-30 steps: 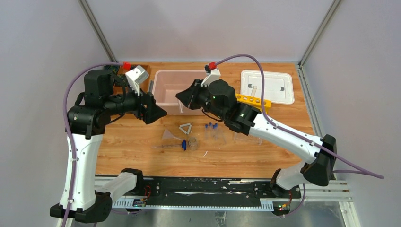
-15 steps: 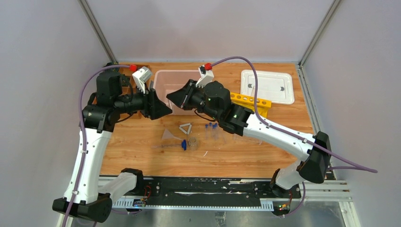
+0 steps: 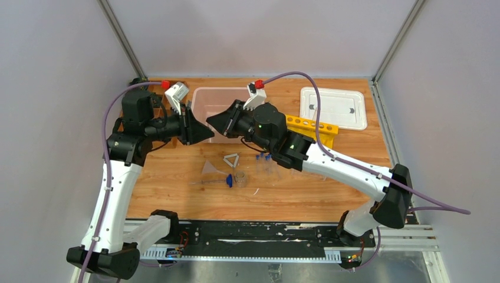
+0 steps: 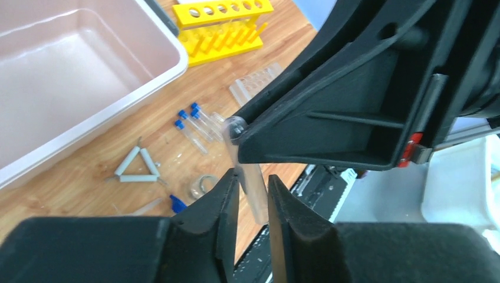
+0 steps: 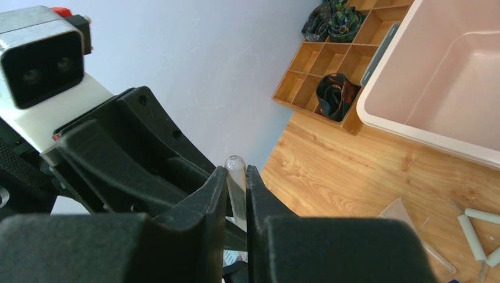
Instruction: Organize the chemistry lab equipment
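Above the near left corner of the pink tub [image 3: 203, 94], the two arms meet tip to tip, well clear of the wooden surface [image 3: 171, 171]. The right claw [image 5: 236, 171] is pinched tight on a clear glass tube [image 4: 250, 188] just below its rounded end. The left claw [image 4: 252, 177], parted only a sliver, straddles the tube lower down and seems not yet to bite. The tube stands near upright, rounded end up. I take it for a handover, to turn it for the yellow rack [image 3: 312, 127].

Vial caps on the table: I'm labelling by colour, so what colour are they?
The caps are blue; the left wrist view shows them best.
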Controlling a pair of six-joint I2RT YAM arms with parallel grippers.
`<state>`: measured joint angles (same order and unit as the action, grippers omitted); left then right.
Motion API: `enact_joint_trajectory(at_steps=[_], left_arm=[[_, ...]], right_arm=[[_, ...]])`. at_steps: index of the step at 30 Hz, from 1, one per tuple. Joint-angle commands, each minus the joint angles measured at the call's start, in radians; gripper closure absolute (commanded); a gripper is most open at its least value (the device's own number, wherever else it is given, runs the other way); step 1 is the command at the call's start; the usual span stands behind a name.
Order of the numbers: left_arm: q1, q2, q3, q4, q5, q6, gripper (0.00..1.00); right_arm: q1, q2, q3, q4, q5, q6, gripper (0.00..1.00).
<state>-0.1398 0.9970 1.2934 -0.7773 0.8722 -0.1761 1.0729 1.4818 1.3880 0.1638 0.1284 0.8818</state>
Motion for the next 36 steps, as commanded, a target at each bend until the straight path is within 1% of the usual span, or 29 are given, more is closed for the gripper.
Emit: enact_joint_trajectory(at_steps=[1,2,3,5,6,7,9,12,14,19,25,31,34,36], left_arm=[[-0.004,-0.021,-0.035,0.03,0.026,-0.004,0.81],[-0.004,-0.022,-0.041,0.03,0.028,-0.002,0.84],[-0.004,-0.026,-0.046,0.028,0.029,0.001,0.88],[-0.004,-0.03,-0.051,0.018,0.028,0.017,0.96],[-0.004,-0.031,-0.051,0.011,0.026,0.026,0.99],[-0.004,-0.031,-0.049,0.003,0.023,0.039,1.0],[-0.004,-0.029,-0.044,-0.016,0.021,0.075,1.0],[-0.004,-0.033,-0.042,-0.044,0.03,0.124,1.0],[-0.004,-0.04,-0.041,-0.063,0.032,0.164,1.0],[-0.004,-0.054,-0.043,-0.087,0.032,0.222,1.0],[-0.004,-0.068,-0.043,-0.098,0.047,0.24,1.0],[-0.004,-0.085,-0.043,-0.105,0.063,0.258,1.0],[-0.004,-0.086,-0.046,-0.105,0.06,0.262,1.0],[-0.004,-0.085,-0.048,-0.105,0.05,0.262,1.0]], right_arm=[[0.027,-0.018,0.002,0.057,0.032,-0.006,1.0],[0.027,-0.02,0.003,0.049,0.037,-0.007,1.0],[0.027,-0.022,0.003,0.041,0.044,-0.011,0.95],[0.027,-0.024,0.011,0.01,0.063,-0.019,0.82],[0.024,-0.021,0.022,-0.019,0.065,-0.025,0.73],[0.02,-0.014,0.046,-0.069,0.057,-0.032,0.64],[0.009,0.003,0.113,-0.193,0.033,-0.051,0.52],[-0.008,0.033,0.199,-0.357,-0.029,-0.093,0.43],[-0.013,0.044,0.235,-0.42,-0.068,-0.123,0.4],[-0.022,0.088,0.338,-0.546,-0.16,-0.178,0.42],[-0.029,0.124,0.404,-0.597,-0.199,-0.203,0.48],[-0.037,0.138,0.415,-0.6,-0.222,-0.2,0.65],[-0.04,0.138,0.413,-0.599,-0.232,-0.199,0.77],[-0.043,0.133,0.407,-0.599,-0.236,-0.197,0.87]])
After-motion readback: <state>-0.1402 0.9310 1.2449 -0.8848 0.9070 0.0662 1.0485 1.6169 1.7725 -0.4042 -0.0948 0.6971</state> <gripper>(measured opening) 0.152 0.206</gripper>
